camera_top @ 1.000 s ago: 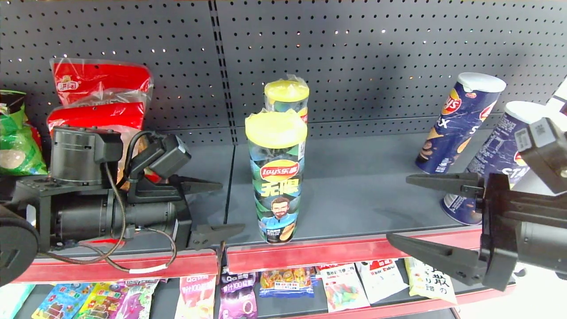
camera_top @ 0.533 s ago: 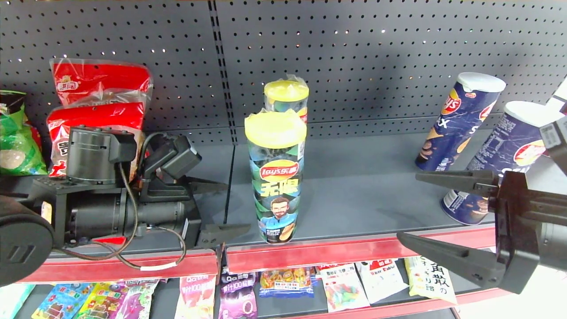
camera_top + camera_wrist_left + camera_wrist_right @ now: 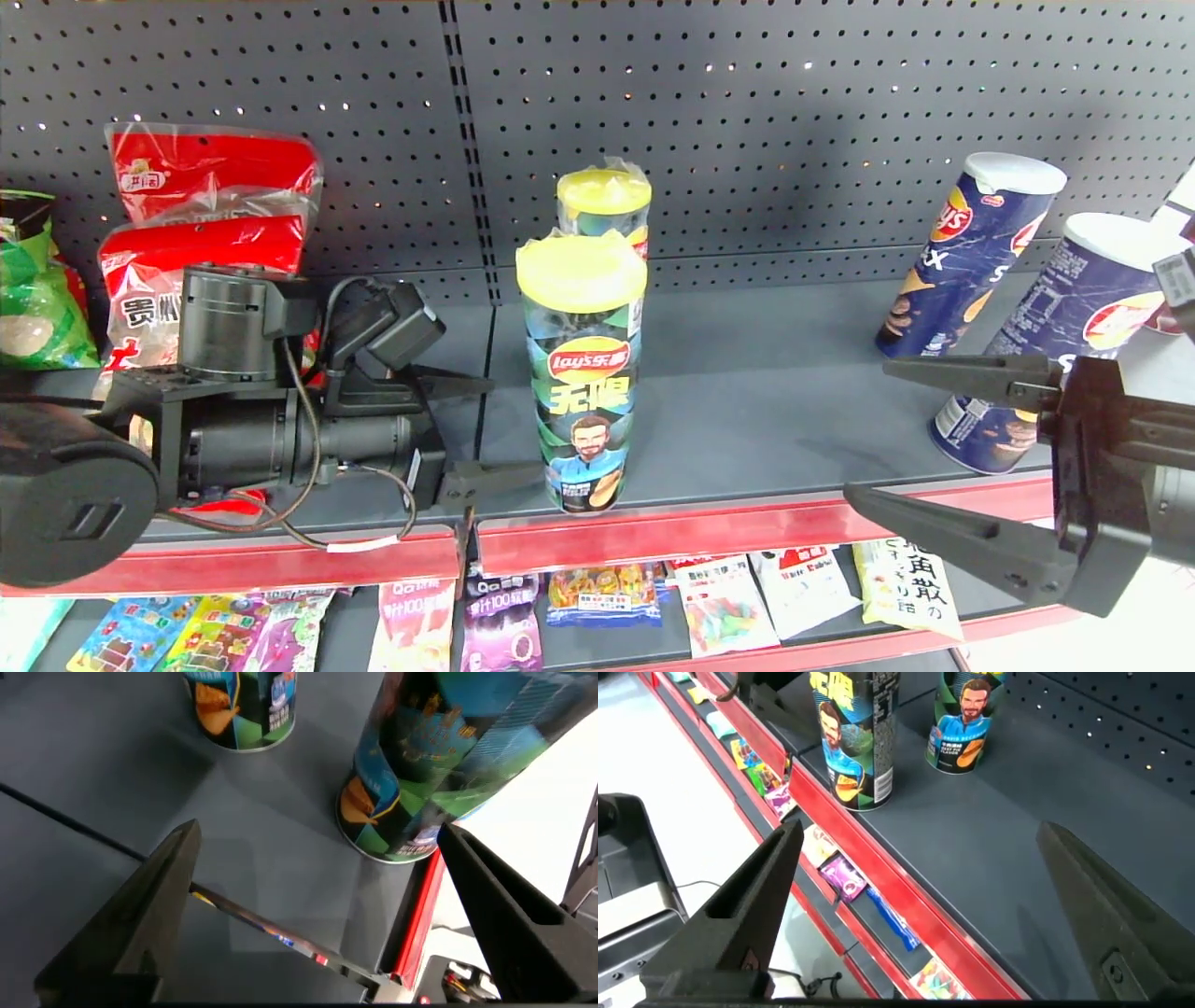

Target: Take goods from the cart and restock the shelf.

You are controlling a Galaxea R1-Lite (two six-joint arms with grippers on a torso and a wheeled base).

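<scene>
A tall chip can with a yellow lid (image 3: pixel 583 373) stands upright at the front of the grey shelf (image 3: pixel 747 392), and a second like it (image 3: pixel 605 201) stands right behind. My left gripper (image 3: pixel 515 427) is open just left of the front can, its lower fingertip close to the can's base. In the left wrist view the front can (image 3: pixel 439 765) stands just past one finger of the open left gripper (image 3: pixel 320 831), with the rear can (image 3: pixel 243 709) farther in. My right gripper (image 3: pixel 868 431) hangs open and empty off the shelf's right front. In the right wrist view, the right gripper (image 3: pixel 920 831) faces both cans (image 3: pixel 854 747).
Two blue chip cans (image 3: pixel 962 257) (image 3: pixel 1055 336) lean at the shelf's right end. Red snack bags (image 3: pixel 205 215) and a green bag (image 3: pixel 33 289) fill the left end. A red rail (image 3: pixel 709 527) edges the shelf; candy packets (image 3: pixel 597 597) lie on the shelf below. Bare shelf lies between the can groups.
My left gripper has moved right, closing in on the front yellow-lid can. The right gripper has drifted slightly right. The cans have not moved.
</scene>
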